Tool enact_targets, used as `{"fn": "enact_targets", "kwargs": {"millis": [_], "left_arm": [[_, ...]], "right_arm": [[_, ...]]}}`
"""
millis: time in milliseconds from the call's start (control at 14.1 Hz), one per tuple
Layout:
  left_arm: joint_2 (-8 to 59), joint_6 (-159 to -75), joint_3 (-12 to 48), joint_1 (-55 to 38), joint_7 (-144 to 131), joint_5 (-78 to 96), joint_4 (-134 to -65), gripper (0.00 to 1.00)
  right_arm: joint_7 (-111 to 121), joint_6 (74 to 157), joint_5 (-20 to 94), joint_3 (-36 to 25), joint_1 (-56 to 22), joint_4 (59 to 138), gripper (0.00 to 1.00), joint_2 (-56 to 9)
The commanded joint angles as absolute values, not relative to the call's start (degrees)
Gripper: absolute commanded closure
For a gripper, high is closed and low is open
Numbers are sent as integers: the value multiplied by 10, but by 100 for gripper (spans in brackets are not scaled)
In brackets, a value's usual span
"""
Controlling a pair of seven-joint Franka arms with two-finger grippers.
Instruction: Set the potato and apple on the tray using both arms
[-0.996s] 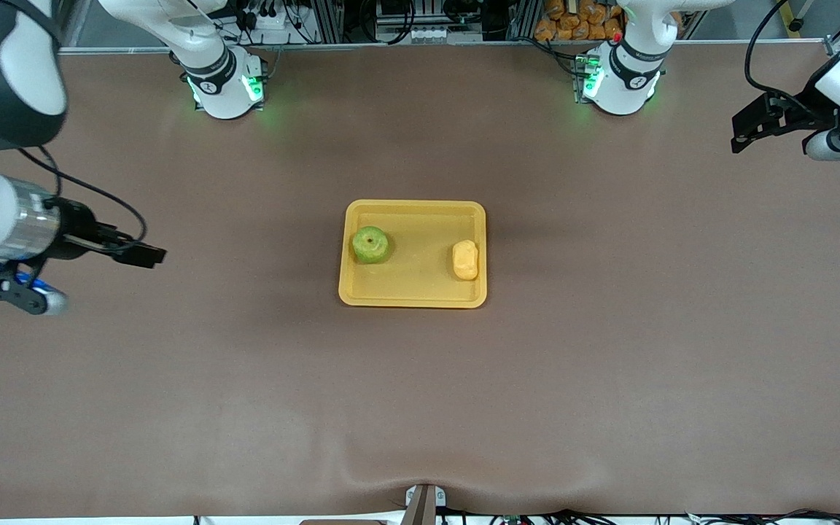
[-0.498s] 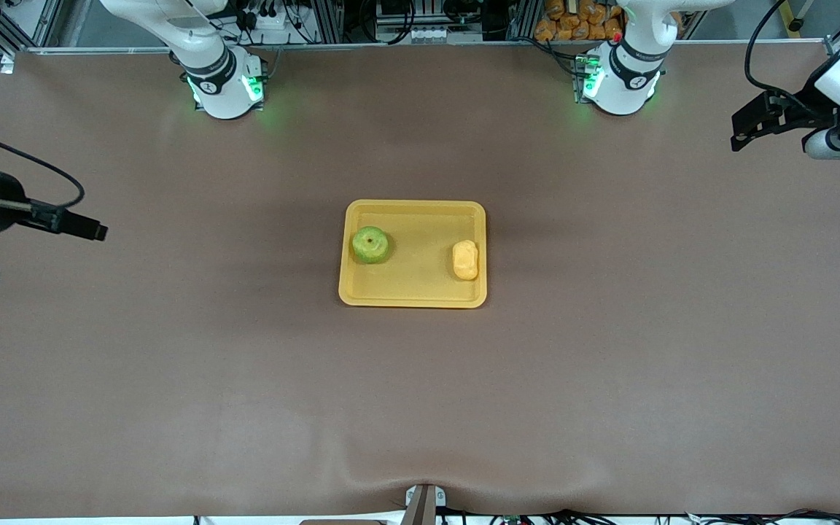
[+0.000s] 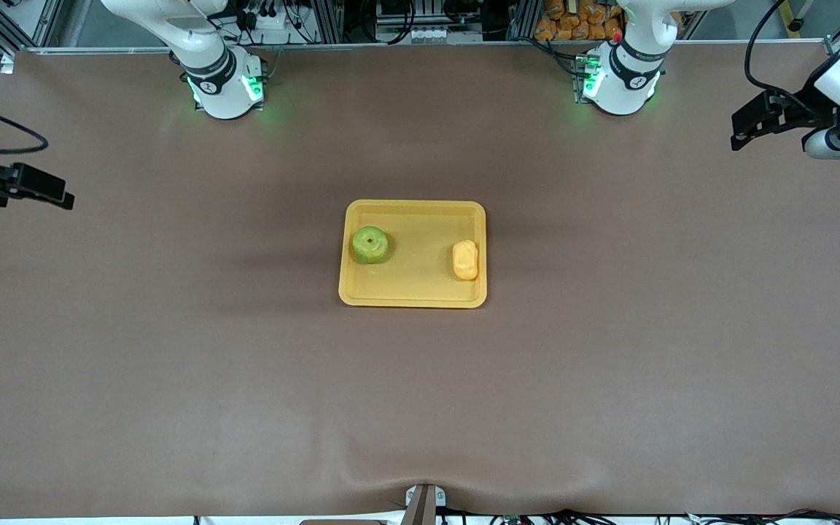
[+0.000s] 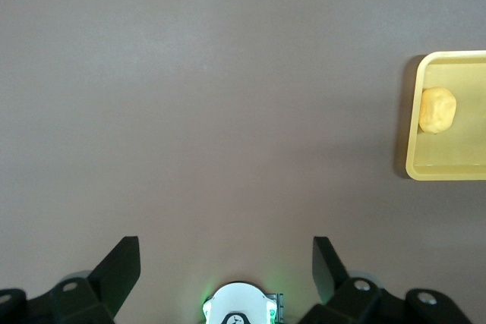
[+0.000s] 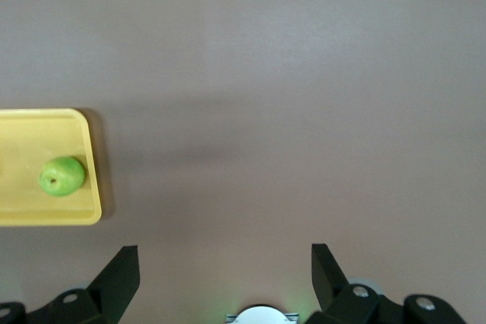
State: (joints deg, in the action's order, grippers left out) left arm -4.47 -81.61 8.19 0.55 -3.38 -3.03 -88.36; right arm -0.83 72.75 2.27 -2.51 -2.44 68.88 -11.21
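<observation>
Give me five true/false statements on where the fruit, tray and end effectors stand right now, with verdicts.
1. The round yellow-green apple lies on the flat yellow-orange plastic tray. True.
2. The lumpy yellow-orange potato rests on the bare table. False: it lies on the tray, at the left arm's end.
3. Apple and potato touch. False: they lie apart, at the tray's two ends.
4. The left end effector is open, holding nothing, over the table's left-arm end. True.
5. The right end effector grips the apple. False: it is open, over the table's right-arm end, away from the tray.
</observation>
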Motion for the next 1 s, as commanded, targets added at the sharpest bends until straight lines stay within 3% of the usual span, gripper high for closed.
{"fn": "enact_targets", "kwargs": {"millis": [0, 427, 925], "left_arm": [[-59, -809, 83, 8, -40, -19, -891, 0], [-59, -809, 82, 8, -40, -19, -892, 0], [-59, -809, 82, 8, -39, -20, -890, 0]], "right_arm": [[55, 754, 18, -16, 0, 757, 0, -60], [87, 819, 25, -13, 13, 897, 0, 40], [91, 813, 19, -12, 13, 851, 0, 33]]}}
